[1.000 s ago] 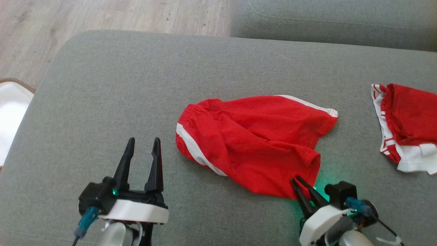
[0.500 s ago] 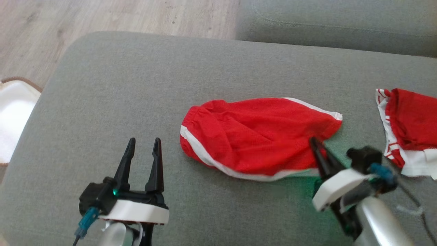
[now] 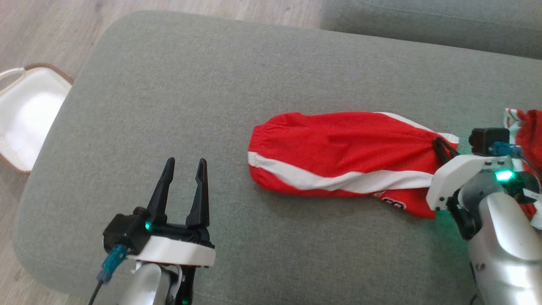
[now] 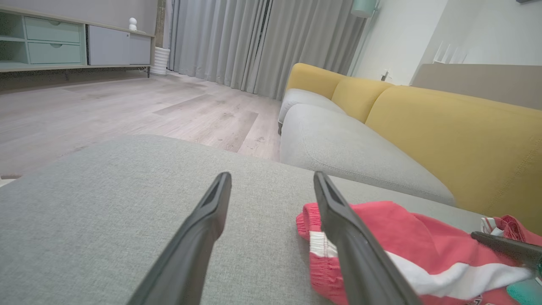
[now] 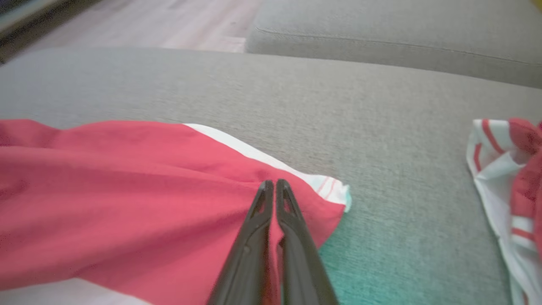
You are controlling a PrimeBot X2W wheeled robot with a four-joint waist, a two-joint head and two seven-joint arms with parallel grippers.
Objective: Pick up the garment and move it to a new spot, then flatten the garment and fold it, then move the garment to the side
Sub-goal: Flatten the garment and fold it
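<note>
The garment point(image 3: 338, 140), red shorts with a white side stripe, lies stretched left to right on the grey cushion point(image 3: 190, 84). My right gripper point(image 3: 438, 143) is shut on the garment's right end near the white-trimmed hem. In the right wrist view, the right gripper point(image 5: 271, 183) pinches red cloth of the garment point(image 5: 127, 182) between its closed fingers. My left gripper point(image 3: 186, 163) stands open over bare cushion to the left of the waistband, apart from the cloth. From the left wrist, the left gripper point(image 4: 273, 176) has nothing between its fingers, and the garment point(image 4: 406, 237) lies to its right.
A second red and white piece of clothing point(image 3: 529, 127) lies at the cushion's right edge, close behind my right wrist. A white basket point(image 3: 25, 114) stands on the wooden floor to the left. A grey sofa seat point(image 3: 423, 25) adjoins the far side.
My right gripper shut on the garment's near corner and carried it away from me and to the right. The cloth turned over, showing the white stripe along the front. The camera has shifted.
</note>
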